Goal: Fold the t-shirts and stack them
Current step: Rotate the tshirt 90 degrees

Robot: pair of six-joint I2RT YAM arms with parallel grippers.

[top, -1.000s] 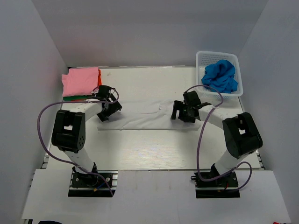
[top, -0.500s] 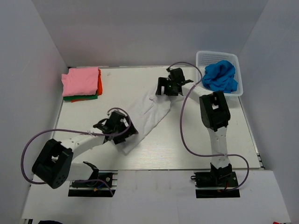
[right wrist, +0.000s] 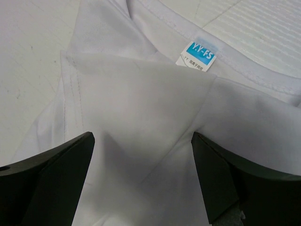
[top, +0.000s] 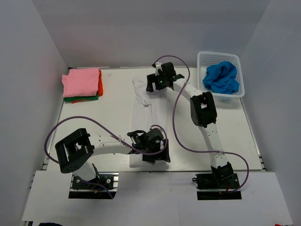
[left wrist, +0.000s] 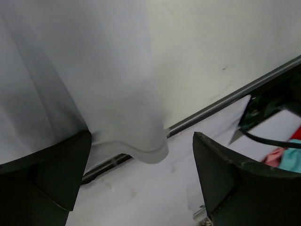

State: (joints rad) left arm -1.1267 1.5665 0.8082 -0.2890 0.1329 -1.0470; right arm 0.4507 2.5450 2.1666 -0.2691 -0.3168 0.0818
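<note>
White t-shirt (top: 146, 117) lies lengthwise on the counter (top: 94, 125), left tool (top: 157, 156) at its hem and right tool (top: 158, 86) at its collar both spread wide, holding nothing, so the hem overhanging the near edge may slide and spoil the fold.

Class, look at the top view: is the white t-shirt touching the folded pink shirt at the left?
Apart. The top view shows a strip of bare table between the white t-shirt and the pink shirt.

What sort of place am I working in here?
Probably a lab robot cell, not a home: a white table boxed in by plain grey walls, with a white lattice basket holding a blue t-shirt.
</note>
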